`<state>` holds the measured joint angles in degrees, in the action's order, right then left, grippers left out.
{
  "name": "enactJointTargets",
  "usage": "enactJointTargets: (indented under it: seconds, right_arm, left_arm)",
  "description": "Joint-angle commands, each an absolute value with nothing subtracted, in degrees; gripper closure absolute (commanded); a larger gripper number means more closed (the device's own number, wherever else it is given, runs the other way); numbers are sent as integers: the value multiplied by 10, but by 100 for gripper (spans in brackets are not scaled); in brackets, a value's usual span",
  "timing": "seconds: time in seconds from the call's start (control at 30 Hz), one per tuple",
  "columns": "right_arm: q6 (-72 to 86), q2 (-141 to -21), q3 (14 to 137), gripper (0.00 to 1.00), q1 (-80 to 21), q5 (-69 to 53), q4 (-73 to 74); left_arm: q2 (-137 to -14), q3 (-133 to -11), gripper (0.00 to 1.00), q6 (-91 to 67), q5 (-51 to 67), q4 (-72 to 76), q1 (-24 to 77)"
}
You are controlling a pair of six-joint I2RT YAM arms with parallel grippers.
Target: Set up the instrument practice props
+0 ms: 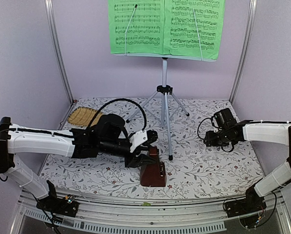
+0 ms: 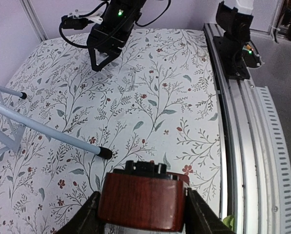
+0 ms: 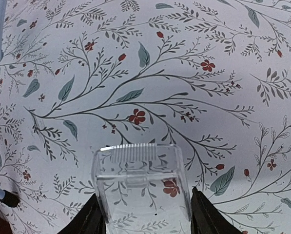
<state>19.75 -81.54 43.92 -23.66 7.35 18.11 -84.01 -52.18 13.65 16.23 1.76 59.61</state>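
Left claw (image 2: 145, 220) tight around metronome (image 2: 143, 195), seemingly.

Left arm (image 1: 38, 140) stretched low from near left toward centre, left gripper (image 1: 145, 157) angled down, fingers (image 2: 196, 214) clamping the metronome (image 2: 143, 200), right arm (image 1: 267, 132) reaching in from the right, right gripper (image 2: 105, 57) above the tabletop (image 1: 203, 165), fingers (image 3: 89, 217) flanking a clear plastic block (image 3: 140, 180).

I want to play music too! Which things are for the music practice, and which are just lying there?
For the job: music stand, green sheet music, metronome.
Not for it: straw mat; perhaps the clear plastic piece.
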Motion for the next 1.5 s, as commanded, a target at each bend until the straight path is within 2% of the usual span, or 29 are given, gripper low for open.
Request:
enactJointTargets:
  seconds: [0.0, 0.17, 0.4, 0.67, 0.73, 0.87, 1.1, 1.3, 1.47]
  right_arm:
    - [203, -855, 462, 62, -224, 93, 147]
    - [205, -905, 475, 58, -223, 97, 132]
    - [223, -932, 476, 46, -222, 97, 109]
    - [228, -904, 462, 22, -222, 85, 91]
    - [224, -892, 459, 20, -222, 78, 90]
    - [208, -846, 441, 19, -224, 40, 71]
    - [164, -695, 351, 20, -261, -83, -47]
    - [134, -598, 283, 24, -333, -171, -136]
    - [120, -580, 255, 29, -422, -207, -188]
  left_arm:
    - [-812, -515, 91, 134, 162, 53, 598]
    - [-807, -508, 91, 132, 162, 57, 598]
    - [-811, -507, 91, 130, 167, 60, 599]
    - [-810, -504, 91, 130, 168, 61, 602]
    - [-810, -504, 91, 129, 170, 61, 603]
    - [-810, -503, 91, 131, 171, 62, 604]
    - [-808, -504, 91, 131, 188, 54, 604]
    - [-804, -501, 90, 130, 200, 46, 604]
    - [-802, -500, 90, 128, 201, 42, 605]
